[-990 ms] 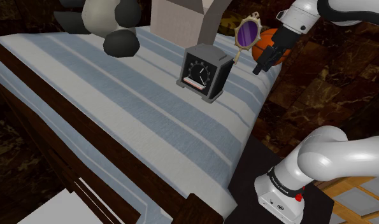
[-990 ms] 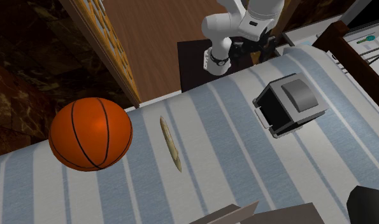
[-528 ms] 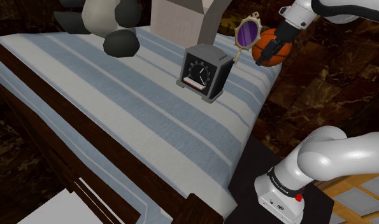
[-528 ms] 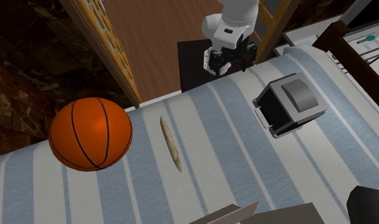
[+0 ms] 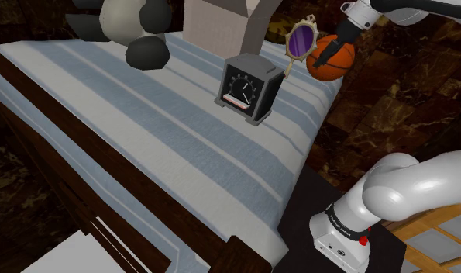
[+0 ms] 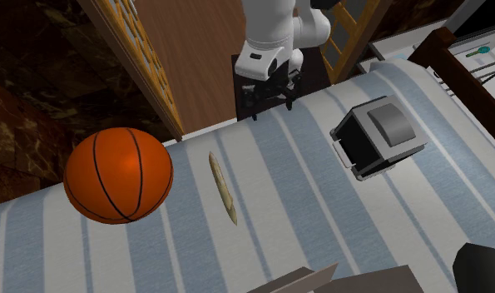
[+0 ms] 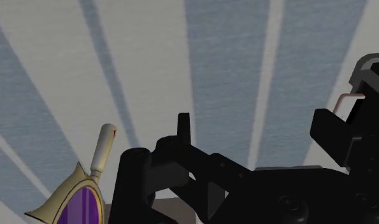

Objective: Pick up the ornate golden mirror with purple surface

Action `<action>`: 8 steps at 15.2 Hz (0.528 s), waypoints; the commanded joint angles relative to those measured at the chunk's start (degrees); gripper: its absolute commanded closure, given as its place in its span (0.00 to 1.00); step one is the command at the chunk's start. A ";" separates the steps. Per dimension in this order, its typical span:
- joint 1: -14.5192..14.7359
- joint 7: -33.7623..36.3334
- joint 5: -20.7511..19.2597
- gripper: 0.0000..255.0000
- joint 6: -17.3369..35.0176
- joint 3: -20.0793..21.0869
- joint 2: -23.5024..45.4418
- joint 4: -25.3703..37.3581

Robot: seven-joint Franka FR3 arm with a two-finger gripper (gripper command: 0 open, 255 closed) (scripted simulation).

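The mirror [image 5: 301, 39] has an ornate golden frame and a purple face, and it stands upright on the striped bed [image 5: 166, 132] near the far corner. From above it appears edge-on as a thin golden sliver [image 6: 222, 188]. My black gripper [image 6: 270, 101] hangs open over the bed's edge, apart from the mirror, fingers [image 6: 252, 106] pointing down with nothing between them. In the shoulder view the gripper [image 5: 326, 57] shows in front of the basketball. The wrist view has the mirror [image 7: 79, 198] off to one side of the gripper [image 7: 255, 137].
An orange basketball [image 6: 118, 175] rests on the bed close beside the mirror. A dark square clock [image 5: 248, 89] stands mid-bed. A black-and-cream plush toy [image 5: 132, 31] and a pale box [image 5: 217, 23] sit at the back. A dark wooden bed frame [image 5: 73, 178] borders the bed.
The gripper has travelled along the bed's edge toward the second exterior view's left, away from the clock and closer to the mirror. It stays open.
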 commanded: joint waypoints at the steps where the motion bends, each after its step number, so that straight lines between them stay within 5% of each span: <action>1: 0.77 -4.06 0.86 0.00 0.78 -2.90 3.17 3.41; 8: 4.01 -18.69 8.72 0.00 1.67 -13.51 16.46 17.27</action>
